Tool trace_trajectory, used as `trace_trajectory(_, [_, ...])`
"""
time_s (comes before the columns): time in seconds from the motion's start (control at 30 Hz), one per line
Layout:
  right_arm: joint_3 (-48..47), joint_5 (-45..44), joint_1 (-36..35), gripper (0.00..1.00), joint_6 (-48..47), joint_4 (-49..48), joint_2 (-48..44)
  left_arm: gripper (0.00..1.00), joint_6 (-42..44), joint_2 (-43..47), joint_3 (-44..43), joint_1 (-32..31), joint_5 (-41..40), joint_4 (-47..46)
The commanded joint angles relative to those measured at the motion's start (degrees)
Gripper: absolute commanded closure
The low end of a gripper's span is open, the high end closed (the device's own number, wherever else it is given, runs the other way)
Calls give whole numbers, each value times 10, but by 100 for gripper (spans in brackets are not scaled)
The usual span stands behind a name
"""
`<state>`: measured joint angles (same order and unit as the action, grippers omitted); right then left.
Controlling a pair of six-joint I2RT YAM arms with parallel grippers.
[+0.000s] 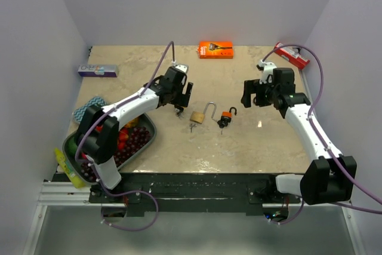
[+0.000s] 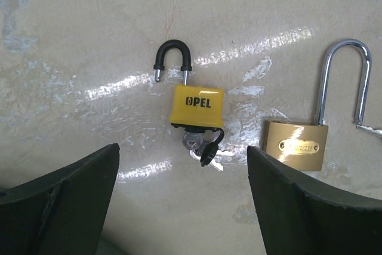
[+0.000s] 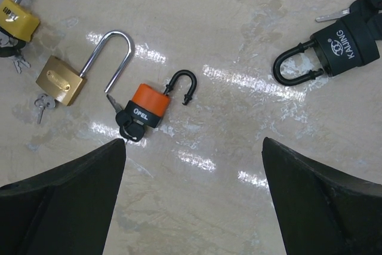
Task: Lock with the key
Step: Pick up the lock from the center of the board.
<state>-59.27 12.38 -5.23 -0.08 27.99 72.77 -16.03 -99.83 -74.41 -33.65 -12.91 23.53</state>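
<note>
1. The orange padlock (image 3: 149, 107) is lying flat on the bench (image 3: 239, 147), left of centre in my right wrist view. Its black shackle is hanging open and a black-headed key (image 3: 128, 125) is sitting at its base.
2. The brass padlock (image 3: 58, 80) is lying just to the left of it. Its long silver shackle is standing open, with the free end reaching down beside the orange body, and small keys are lying at its lower end.
3. The yellow padlock (image 2: 199, 106) is lying in the middle of my left wrist view. Its black shackle is open and pointing toward the top of the frame, and a key is sticking out of its lower end.
4. The black padlock (image 3: 346, 46) is lying in the upper right of my right wrist view, well apart from the orange one, with keys beside it at the frame's edge.
5. My left fingers (image 2: 71, 201) are standing wide apart in the lower corners, gripping nothing, with the yellow padlock showing above the gap.
6. My right fingers (image 3: 59, 201) are spread just as wide, holding nothing.
7. In the top view, an orange box (image 1: 215, 49) is lying at top centre, a blue-and-white box (image 1: 97, 71) at upper left, and a bowl of fruit (image 1: 153, 134) at lower left.
</note>
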Motion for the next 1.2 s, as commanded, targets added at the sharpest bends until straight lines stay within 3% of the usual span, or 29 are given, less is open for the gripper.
trace_trajectory(0.0, [6, 2, 0, 1, 17, -24, 8, 10, -39, -29, -31, -13, -35, -15])
trace_trajectory(0.97, [-9, 17, 0, 1, 25, -41, 50, 34, -65, -178, -100, -16, -37, -23])
trace_trajectory(1.03, [-11, 19, 0, 1, 25, -40, 52, 37, -67, -182, -103, -16, -36, -24])
trace_trajectory(1.13, [-13, 21, 0, 1, 27, -43, 55, 51, -68, -187, -107, -17, -36, -23])
trace_trajectory(1.17, [-13, 24, 0, 1, 27, -46, 57, 60, -70, -187, -108, -15, -36, -21])
